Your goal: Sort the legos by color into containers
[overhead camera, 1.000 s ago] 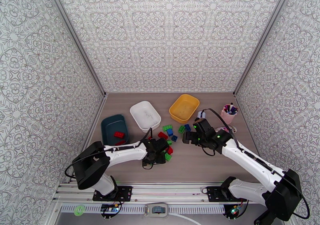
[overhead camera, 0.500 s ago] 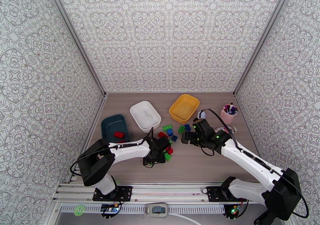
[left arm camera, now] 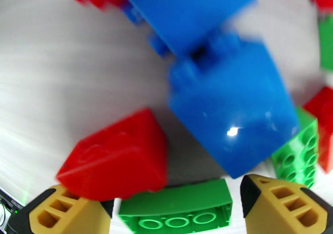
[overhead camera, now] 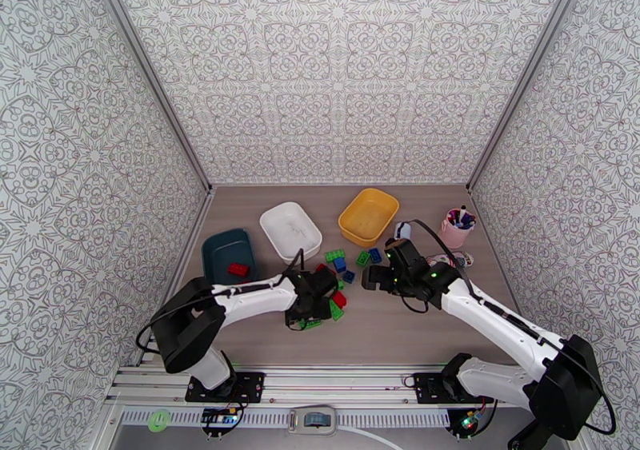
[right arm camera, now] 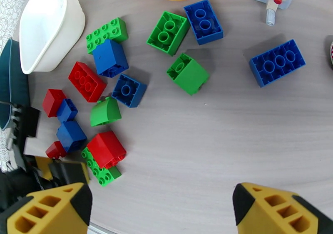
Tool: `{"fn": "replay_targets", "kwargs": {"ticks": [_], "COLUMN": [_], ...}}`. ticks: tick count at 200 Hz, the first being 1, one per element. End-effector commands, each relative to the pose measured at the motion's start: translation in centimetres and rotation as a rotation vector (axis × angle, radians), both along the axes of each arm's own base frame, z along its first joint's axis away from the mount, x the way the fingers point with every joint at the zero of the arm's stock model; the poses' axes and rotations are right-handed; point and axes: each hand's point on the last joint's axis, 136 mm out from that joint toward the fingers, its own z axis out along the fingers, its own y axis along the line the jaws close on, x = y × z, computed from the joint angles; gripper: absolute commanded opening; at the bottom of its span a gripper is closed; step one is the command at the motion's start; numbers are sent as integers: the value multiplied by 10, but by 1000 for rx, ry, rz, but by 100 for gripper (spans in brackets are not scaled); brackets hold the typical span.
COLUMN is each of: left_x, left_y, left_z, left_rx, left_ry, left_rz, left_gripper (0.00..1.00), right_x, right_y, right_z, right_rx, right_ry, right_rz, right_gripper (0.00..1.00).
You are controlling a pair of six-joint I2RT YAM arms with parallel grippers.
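Two grippers, both spread. My left gripper [left arm camera: 172, 210] hangs just above the legos [right arm camera: 107, 58], with a green brick [left arm camera: 179, 197] between its tips at the bottom edge of the wrist view. My right gripper [right arm camera: 166, 212] is wide apart over the table [right arm camera: 216, 147]. One red brick [overhead camera: 238, 268] lies in the teal tray [overhead camera: 216, 252], left of centre overhead.

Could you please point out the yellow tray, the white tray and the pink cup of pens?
yellow tray [overhead camera: 368, 218]: top camera, on its bare floor.
white tray [overhead camera: 290, 232]: top camera, on its bare floor.
pink cup [overhead camera: 453, 236]: top camera, on its outer wall.
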Motion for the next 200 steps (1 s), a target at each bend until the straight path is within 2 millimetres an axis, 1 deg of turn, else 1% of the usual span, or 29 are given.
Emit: {"fn": "replay_targets", "kwargs": {"ticks": [1,46,86,111,163,184,200], "left_x": [11,26,36,37,31,32,34], "left_y": [11,22,31,27,17,15,16], "left_z": [6,7,3,1,-10,-11,-7], "left_rx": [-5,0,-4,-10,-1,-1,0], "left_ry": [-32,-32,-27,-15,10,9,0], "left_rz": [-3,7,16,-2,-29,-31,-29], "left_gripper": [86,84,77,73,67,62,58], "right_x": [2,1,2,3,3,2,2], "right_y": [0,-1,-2,-2,-2,-3,-3], "right_z": [-1,-1,0,0,0,0,0], "right_rx": [14,11,8,5,5,3,1], "right_ry": [0,-2,-3,-4,-4,-3,-3], "right_rz": [-10,-13,-15,-17,-20,-19,-19], "right_gripper": [94,94,94,94,94,94,94]}}
